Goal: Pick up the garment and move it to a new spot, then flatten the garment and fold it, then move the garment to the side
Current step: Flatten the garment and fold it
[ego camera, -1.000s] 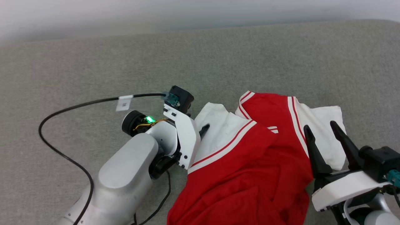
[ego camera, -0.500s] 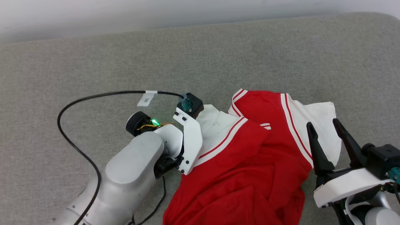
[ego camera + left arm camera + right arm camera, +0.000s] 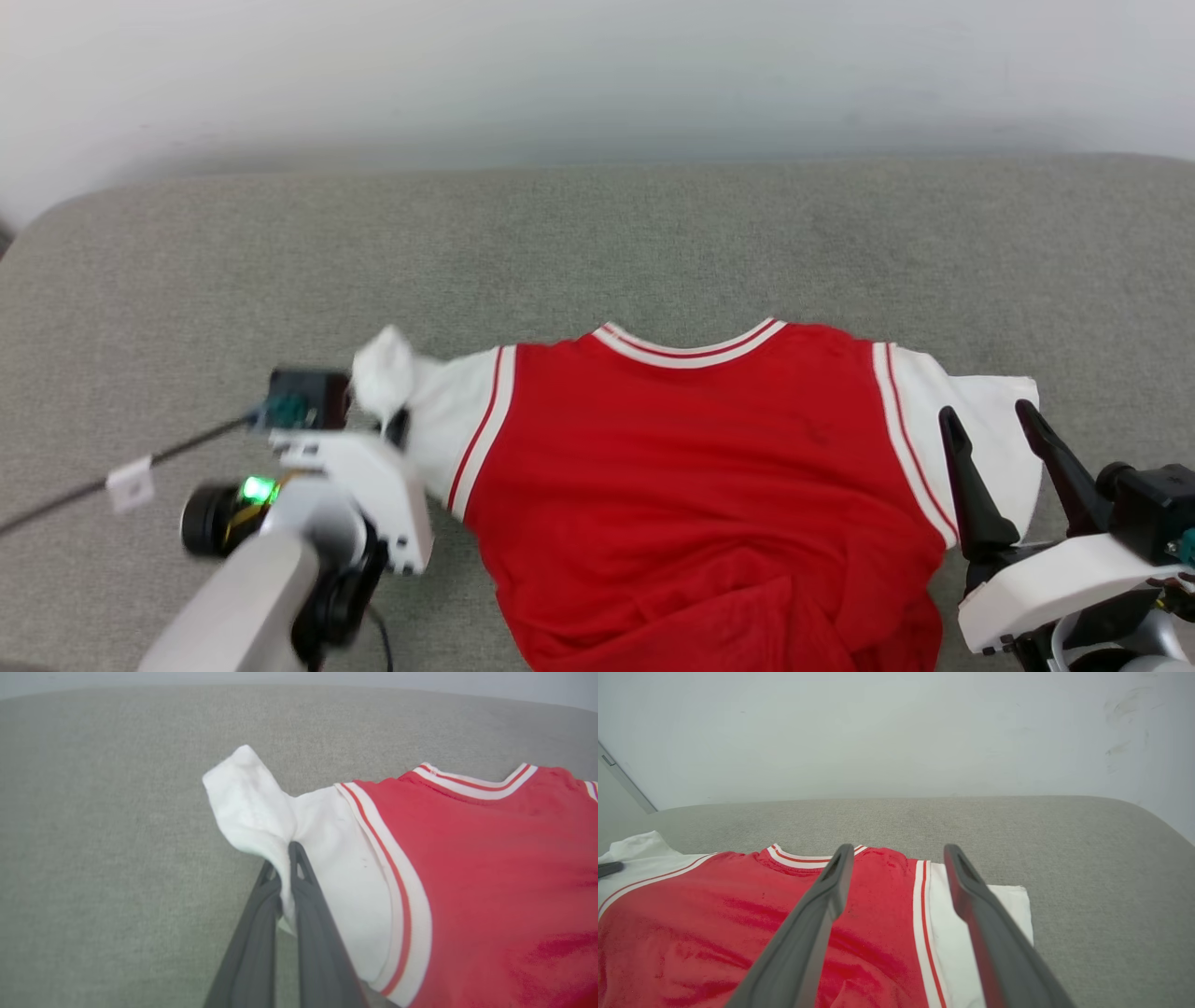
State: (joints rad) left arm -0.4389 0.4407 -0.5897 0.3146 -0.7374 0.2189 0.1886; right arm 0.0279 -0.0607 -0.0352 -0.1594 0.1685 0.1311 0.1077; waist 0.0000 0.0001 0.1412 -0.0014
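Note:
The garment (image 3: 691, 467) is a red T-shirt with white sleeves and striped trim. It lies spread on the grey surface with its collar toward the far side. My left gripper (image 3: 397, 425) is shut on the end of the white left sleeve, which bunches up above the fingertips. In the left wrist view the left gripper (image 3: 282, 858) pinches that sleeve of the garment (image 3: 467, 858) between closed fingers. My right gripper (image 3: 988, 411) is open just over the white right sleeve, holding nothing. The right wrist view shows the right gripper (image 3: 897, 851) spread wide above the garment (image 3: 714, 896).
The grey padded surface (image 3: 597, 243) stretches wide, with rounded far corners, and ends at a pale wall (image 3: 597, 75). A black cable with a white tag (image 3: 131, 481) trails left from my left wrist.
My left gripper has shut on the white sleeve and drawn it to the left, so the crumpled garment now lies spread out. The head camera has shifted. The right gripper stays open.

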